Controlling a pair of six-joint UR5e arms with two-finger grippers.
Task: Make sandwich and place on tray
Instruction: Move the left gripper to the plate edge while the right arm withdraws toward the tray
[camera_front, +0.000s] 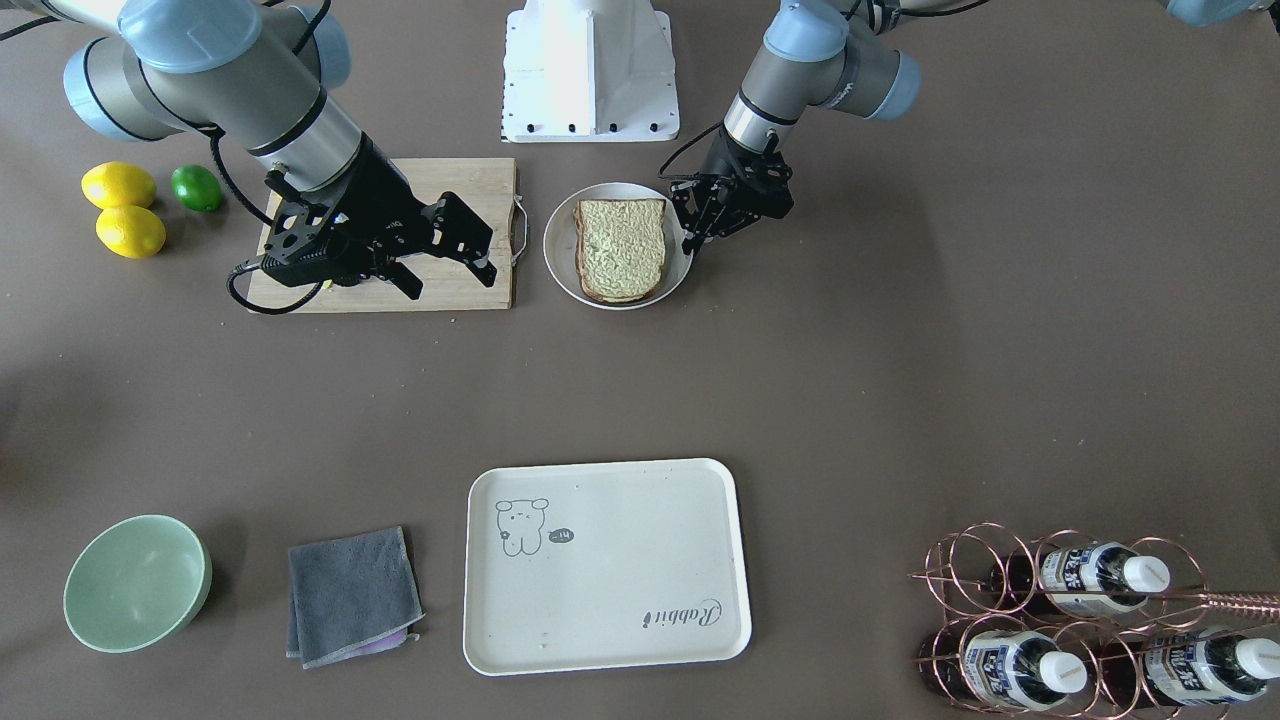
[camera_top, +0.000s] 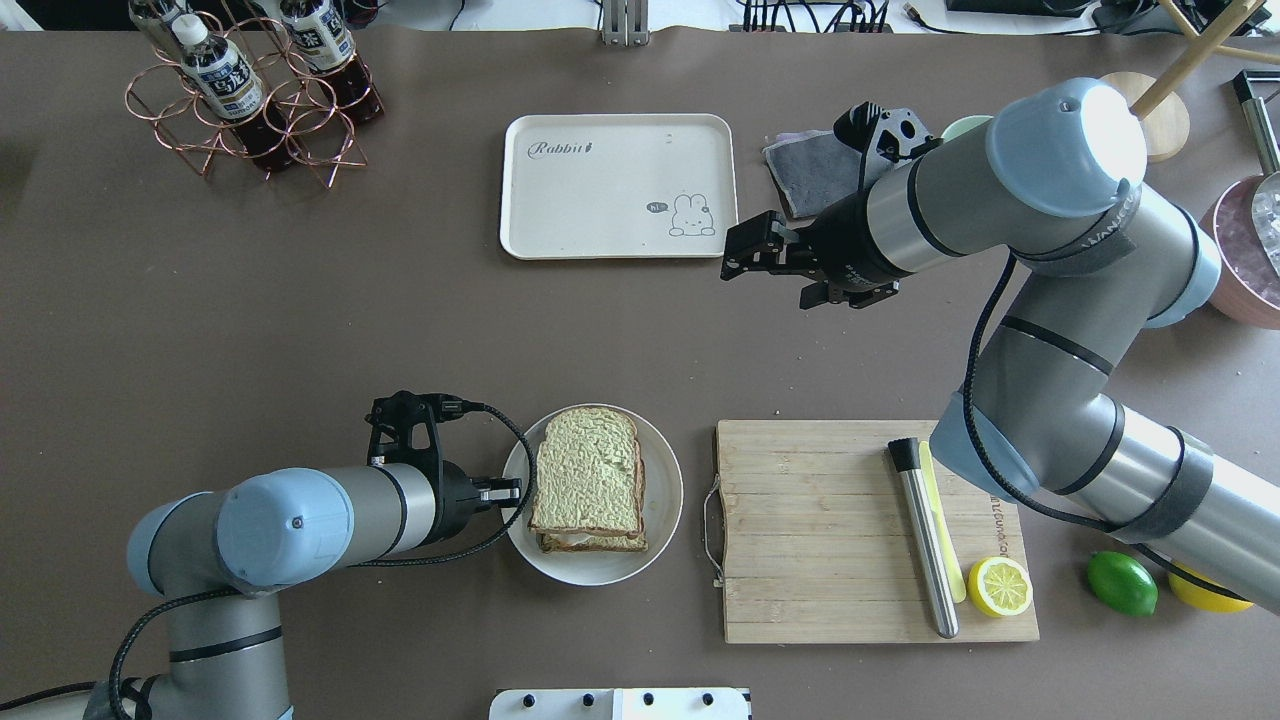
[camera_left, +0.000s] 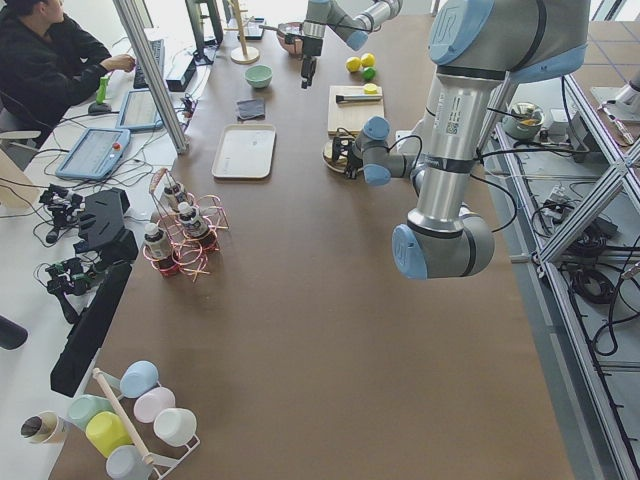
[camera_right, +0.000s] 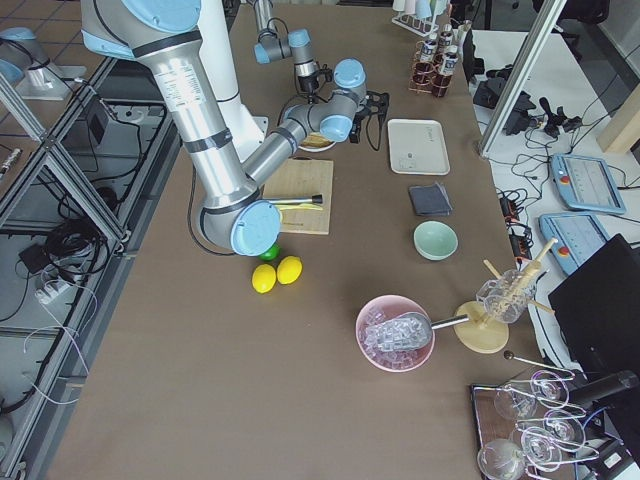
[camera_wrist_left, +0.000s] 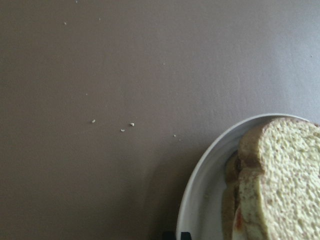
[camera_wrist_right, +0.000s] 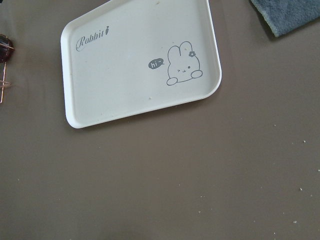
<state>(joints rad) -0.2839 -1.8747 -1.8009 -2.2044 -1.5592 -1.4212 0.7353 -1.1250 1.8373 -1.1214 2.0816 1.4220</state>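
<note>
Sandwich (camera_top: 588, 480): pale yellowish-green crumb, brown crust. Plate (camera_top: 665, 520): plain white. Tray (camera_top: 600, 215): cream-white, with a grey animal drawing and grey "Rabbit" script. Cutting board (camera_top: 800, 530): light wood, straight grain. Lemons (camera_front: 118, 185): yellow. Lime (camera_front: 197, 187): green. Cloth (camera_front: 350, 595): dark grey, lilac showing at one edge. Bowl (camera_front: 135, 583): pale green. Rack (camera_front: 985, 560): copper wire. Bottles (camera_front: 1090, 580): dark, white caps. Table (camera_front: 900, 400): uniform grey-brown

Brown table (camera_front: 900, 400), surface marked by scattered crumbs (camera_wrist_left: 131, 124). Resting directly on it: cream tray (camera_front: 620, 600), round white plate (camera_front: 556, 250) just beside a wooden cutting board (camera_front: 480, 190), two lemons (camera_front: 119, 185), lime (camera_front: 197, 188), green bowl (camera_front: 137, 582), folded grey cloth (camera_front: 352, 594), copper bottle rack (camera_front: 1080, 620).
</note>
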